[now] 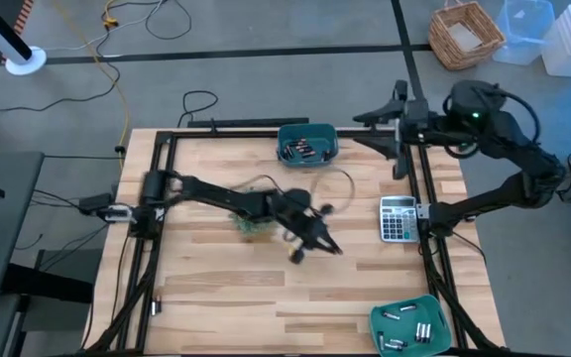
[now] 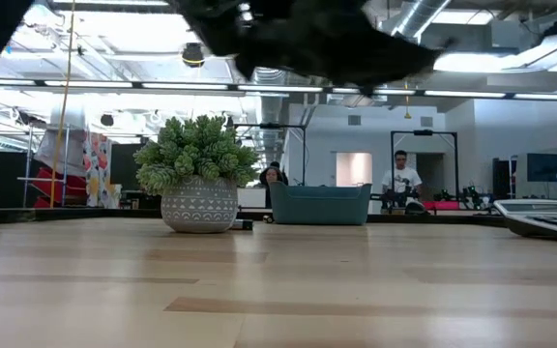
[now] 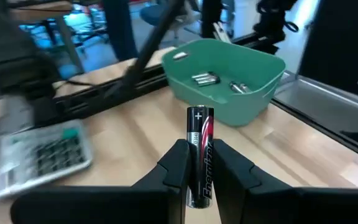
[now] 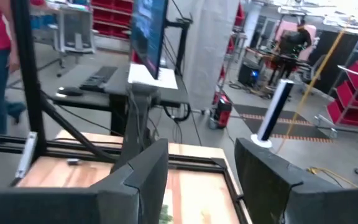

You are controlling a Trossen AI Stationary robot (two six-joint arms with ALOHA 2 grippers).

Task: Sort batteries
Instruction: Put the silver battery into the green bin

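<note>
Battery (image 3: 199, 155) (glossy black cylinder) | clamped in left gripper (image 3: 199, 171) | right gripper (image 4: 201, 180) apart

Two teal bins are seen on the table (image 1: 216, 297): a far bin (image 1: 307, 143) beyond the calculator (image 1: 397, 218) and a near bin (image 1: 410, 325) on the calculator's other side, at the table's front edge. About five batteries (image 1: 406, 327) can be counted in the near bin, a cluster too small to count lies in the far bin, and one black-and-red battery (image 3: 199, 155) is held upright, away from the calculator. One calculator and one potted plant (image 2: 197, 184) are counted, and two arms are in view, one over the table beside the calculator and one raised beyond the calculator's side of the table.
</note>
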